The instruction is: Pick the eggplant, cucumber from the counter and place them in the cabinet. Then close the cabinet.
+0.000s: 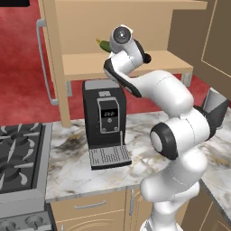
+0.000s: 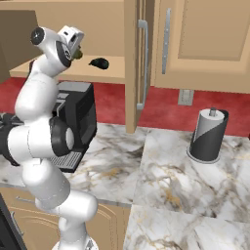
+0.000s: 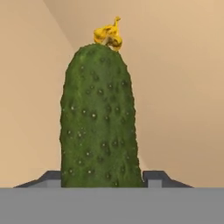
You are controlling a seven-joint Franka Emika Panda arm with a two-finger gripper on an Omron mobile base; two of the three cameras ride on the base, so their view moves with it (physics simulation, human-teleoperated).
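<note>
Up inside the open cabinet (image 1: 135, 63), the gripper (image 3: 103, 177) is pinching the cucumber (image 3: 99, 118) near its base, its fingers pressing in on either side while the yellow tip is pointing toward the tan back wall. From the left base camera, the cucumber's green end is poking out beside the wrist above the wooden shelf. The eggplant (image 2: 100, 63) is lying on that shelf already, just beside the hand. Below, a black coffee machine (image 1: 104, 122) is standing on the marbled counter (image 1: 67, 167).

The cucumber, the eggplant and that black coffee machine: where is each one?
cucumber (image 3: 99, 118): hand view, middle of its bumpy green body.
eggplant (image 2: 100, 63): right base view, its dark body on the shelf.
coffee machine (image 1: 106, 115): left base view, front panel.
</note>
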